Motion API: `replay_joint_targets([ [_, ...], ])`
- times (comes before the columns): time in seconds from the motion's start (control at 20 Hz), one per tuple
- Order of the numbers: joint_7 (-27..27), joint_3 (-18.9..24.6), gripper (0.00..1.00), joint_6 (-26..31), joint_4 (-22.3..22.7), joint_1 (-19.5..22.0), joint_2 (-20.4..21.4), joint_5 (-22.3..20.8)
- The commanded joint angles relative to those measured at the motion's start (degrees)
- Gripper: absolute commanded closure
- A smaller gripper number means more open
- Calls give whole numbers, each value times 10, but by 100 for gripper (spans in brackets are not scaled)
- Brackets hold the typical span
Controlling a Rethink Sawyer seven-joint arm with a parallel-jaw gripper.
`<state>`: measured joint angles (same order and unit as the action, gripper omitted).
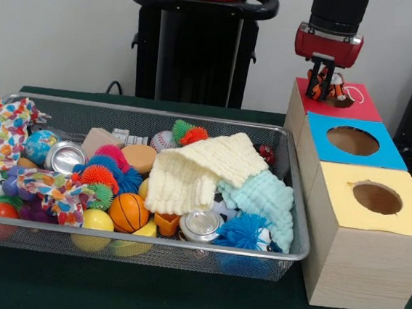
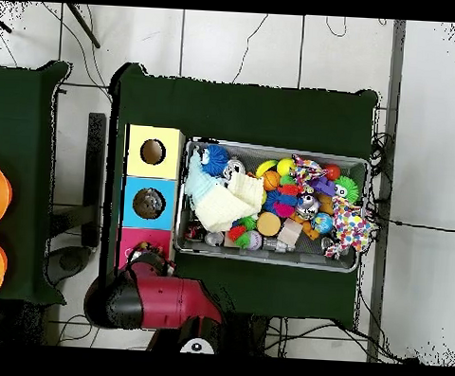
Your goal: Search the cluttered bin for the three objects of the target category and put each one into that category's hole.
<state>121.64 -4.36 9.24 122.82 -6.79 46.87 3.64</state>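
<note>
deposit step — the gripper (image 1: pixel 324 84), clenched on an orange striped toy (image 1: pixel 334 87), hangs over the red box's hole (image 1: pixel 340 102); next it likely must release, then revisit the bin (image 1: pixel 291 183).

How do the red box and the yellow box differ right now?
The red box has the gripper over its hole, holding an orange striped toy; the yellow box has nothing over it. Red stands farthest from the camera in the front view, yellow nearest. Both have pale wooden sides and a round hole on top.
</note>
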Motion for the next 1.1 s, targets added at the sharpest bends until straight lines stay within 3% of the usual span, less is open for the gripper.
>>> replay_joint_targets([
  [0.05,104,15,100,-27,-1,14,-23,24],
  [1.1,123,-9,100,-20,-9,-30,-24,55],
])
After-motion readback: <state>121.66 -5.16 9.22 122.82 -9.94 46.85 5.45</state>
